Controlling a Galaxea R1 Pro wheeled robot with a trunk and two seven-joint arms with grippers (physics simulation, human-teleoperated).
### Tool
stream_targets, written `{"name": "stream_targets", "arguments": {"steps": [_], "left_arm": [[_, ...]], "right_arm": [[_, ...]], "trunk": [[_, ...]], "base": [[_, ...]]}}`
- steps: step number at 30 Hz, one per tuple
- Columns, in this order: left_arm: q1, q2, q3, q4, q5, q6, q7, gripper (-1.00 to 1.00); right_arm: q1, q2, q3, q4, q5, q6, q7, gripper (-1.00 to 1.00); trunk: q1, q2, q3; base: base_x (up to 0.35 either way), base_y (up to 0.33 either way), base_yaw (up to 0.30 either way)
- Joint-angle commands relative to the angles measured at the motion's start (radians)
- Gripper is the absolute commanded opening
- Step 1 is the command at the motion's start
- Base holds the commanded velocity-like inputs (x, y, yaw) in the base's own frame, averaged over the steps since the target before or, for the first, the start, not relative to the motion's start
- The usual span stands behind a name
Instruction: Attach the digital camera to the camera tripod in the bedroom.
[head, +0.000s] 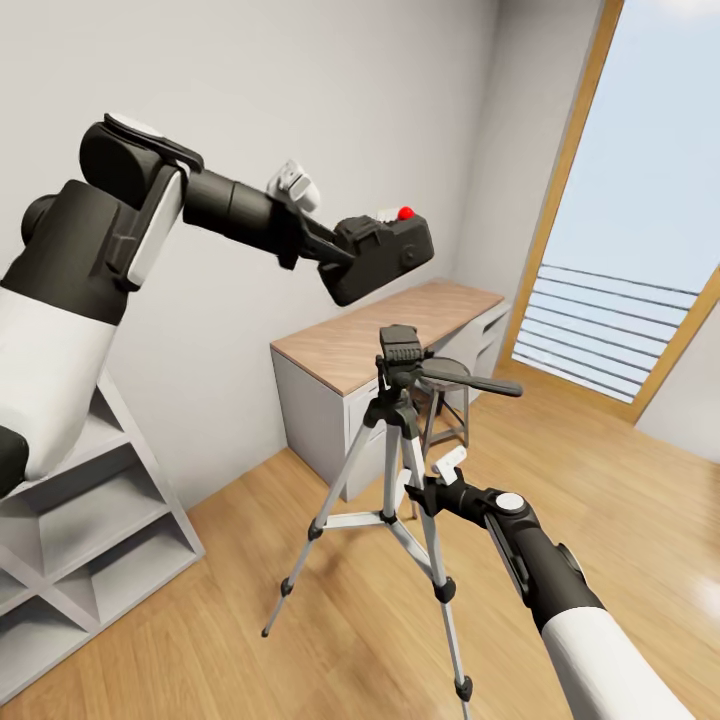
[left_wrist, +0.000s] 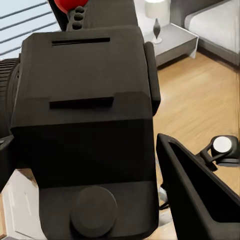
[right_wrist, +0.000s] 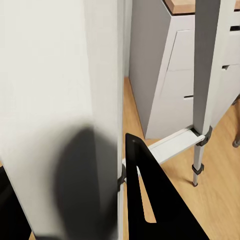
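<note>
We see even, bright daylight from the tall window (head: 640, 200) at two o'clock, laying pale glare on the wood floor (head: 620, 480). Shadows are soft. The head view bends at its edges; a tripod leg (right_wrist: 60, 100) blurs close to the right wrist lens.

Pale walls, wood floor (head: 620, 480), wood-topped desk (head: 390, 335), tall wood-framed window (head: 640, 200).

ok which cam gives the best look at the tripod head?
Head view: the camera tripod stands whole there, its black head and pan handle clear, with the digital camera held above it by the left gripper. The right wrist view shows close-up legs. The left wrist view shows the camera body.
</note>
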Motion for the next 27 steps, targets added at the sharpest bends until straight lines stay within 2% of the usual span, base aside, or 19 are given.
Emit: {"name": "stream_targets", "arguments": {"steps": [1,6,20,25,27], "left_arm": [[-0.002,-0.004,0.003,0.001,0.004,0.005,0.001,-1.00],[-0.002,-0.022,0.023,0.002,0.001,0.005,0.004,-1.00],[-0.002,-0.029,0.030,0.026,-0.002,-0.007,0.004,-1.00],[-0.002,-0.033,0.027,0.033,-0.053,-0.026,0.019,-1.00],[-0.002,-0.037,0.026,0.034,-0.083,-0.057,0.028,-1.00]], "right_arm": [[0.000,0.000,0.001,0.066,0.087,0.002,0.000,-1.00],[0.000,0.001,0.001,0.066,0.087,0.002,0.000,-1.00],[0.000,0.001,0.001,0.066,0.086,0.002,0.000,-1.00],[0.000,0.001,0.001,0.066,0.085,0.002,0.000,-1.00],[0.000,0.001,0.001,0.066,0.085,0.002,0.000,-1.00]], "trunk": [[0.001,-0.002,-0.003],[0.001,-0.002,-0.003],[0.001,-0.002,-0.003],[0.001,-0.002,-0.003],[0.001,-0.002,-0.003]], "base": [[0.000,0.000,0.000],[0.000,0.000,0.000],[0.000,0.000,0.000],[0.000,0.000,0.000],[0.000,0.000,0.000]]}}
